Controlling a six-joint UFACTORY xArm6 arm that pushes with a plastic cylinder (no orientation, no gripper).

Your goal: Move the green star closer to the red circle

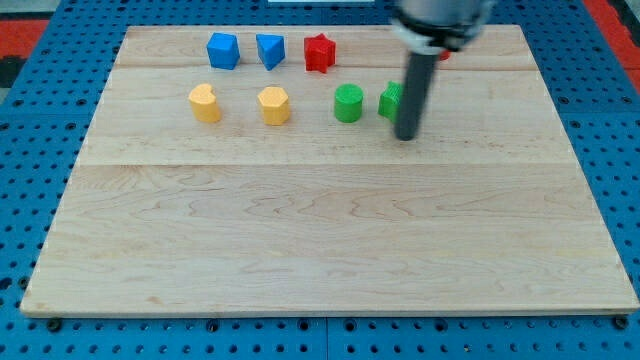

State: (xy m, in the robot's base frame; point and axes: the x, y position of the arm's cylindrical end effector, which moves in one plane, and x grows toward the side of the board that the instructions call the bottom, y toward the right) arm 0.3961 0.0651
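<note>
Yellow heart (204, 103): sat furthest toward the view's left, in the lower row of blocks.
Blue cube (222, 50): stood in the upper row, near the board's far edge.
Blue triangle-like block (270, 50): stood just beside the cube, shape not fully clear.
Yellow hexagon (274, 105): sat below it, well apart from the heart.
Red star (319, 52): closed the visible upper row.
Green circle (348, 103): sat near the green star, not touching.
Green star (389, 100): stood right of the circle, partly hidden by the rod.
My tip (405, 137): was moving just below and right of the green star, contact impossible to tell.
Jaws: none fitted; bare rod only, nothing clamped.
Red circle (444, 56): seen only as a red sliver past the arm, up and right of the star.
Handling: judged light, rigid and quick to slide on smooth wood; the star's points likely to make it spin, so best pushed through its centre from the lower-left side.
Wooden board (300, 250): open toward the view's bottom; tight only near the top edge.
</note>
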